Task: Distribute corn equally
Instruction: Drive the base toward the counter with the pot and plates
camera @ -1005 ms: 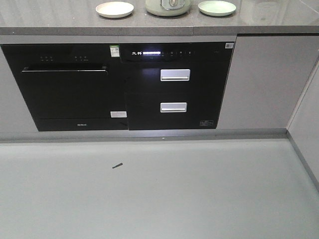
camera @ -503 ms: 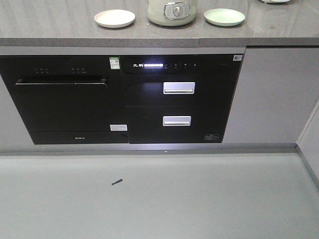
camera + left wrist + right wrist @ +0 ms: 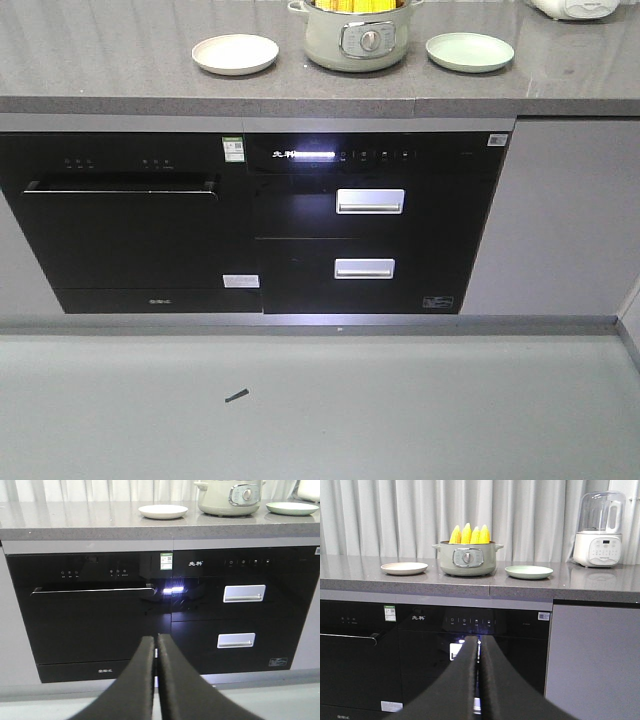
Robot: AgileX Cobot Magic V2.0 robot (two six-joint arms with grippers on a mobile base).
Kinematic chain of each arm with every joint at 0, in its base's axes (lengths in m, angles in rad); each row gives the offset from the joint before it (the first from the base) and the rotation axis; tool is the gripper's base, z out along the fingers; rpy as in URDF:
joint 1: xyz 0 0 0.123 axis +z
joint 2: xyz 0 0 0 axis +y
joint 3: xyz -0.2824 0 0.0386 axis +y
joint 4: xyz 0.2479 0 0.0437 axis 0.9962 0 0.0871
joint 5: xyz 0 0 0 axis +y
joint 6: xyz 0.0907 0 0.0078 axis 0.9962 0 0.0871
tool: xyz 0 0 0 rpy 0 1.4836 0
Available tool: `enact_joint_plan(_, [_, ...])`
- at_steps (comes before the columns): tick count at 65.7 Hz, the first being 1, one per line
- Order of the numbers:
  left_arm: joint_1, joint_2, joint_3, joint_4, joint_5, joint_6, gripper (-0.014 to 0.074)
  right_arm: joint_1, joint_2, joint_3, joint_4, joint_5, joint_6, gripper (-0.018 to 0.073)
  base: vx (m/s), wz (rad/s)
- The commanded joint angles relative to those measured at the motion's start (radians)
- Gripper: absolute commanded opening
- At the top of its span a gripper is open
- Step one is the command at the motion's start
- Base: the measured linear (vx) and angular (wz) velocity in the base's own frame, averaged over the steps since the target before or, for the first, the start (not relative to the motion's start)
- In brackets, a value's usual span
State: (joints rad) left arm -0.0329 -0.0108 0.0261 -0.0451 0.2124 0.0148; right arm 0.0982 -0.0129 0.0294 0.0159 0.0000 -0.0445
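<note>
Several yellow corn cobs (image 3: 470,534) stand upright in a pale green pot (image 3: 467,557) on the grey counter; their tops also show as corn (image 3: 358,5) in the front view. A cream plate (image 3: 404,568) lies left of the pot and a light green plate (image 3: 528,571) right of it. My left gripper (image 3: 155,641) is shut and empty, low in front of the black oven. My right gripper (image 3: 478,642) is also shut and empty, below counter height and pointed at the black drawer unit. Both grippers are far from the pot.
A grey counter (image 3: 120,70) runs over a black oven (image 3: 125,230) and a black drawer unit (image 3: 370,230) with two silver handles. A white blender (image 3: 600,530) stands at the counter's right. A small dark scrap (image 3: 237,397) lies on the grey floor. White curtains hang behind.
The front view has shifted up over the cabinets, so more of the counter shows and the pot's rim with the corn tops has come into sight.
</note>
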Motion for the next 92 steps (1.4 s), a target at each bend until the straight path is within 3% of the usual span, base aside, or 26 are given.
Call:
enact_joint_plan(1, [0.003, -0.025, 0.031, -0.009, -0.072, -0.005, -0.0006, -0.004, -0.006, 0.014, -0.007, -0.074, -0.009, -0.0009, 0.22, 0.01])
enact_joint_plan(92, [0.003, -0.025, 0.031, -0.009, -0.072, -0.005, -0.0006, -0.004, -0.006, 0.014, -0.007, -0.074, -0.009, -0.0009, 0.22, -0.04])
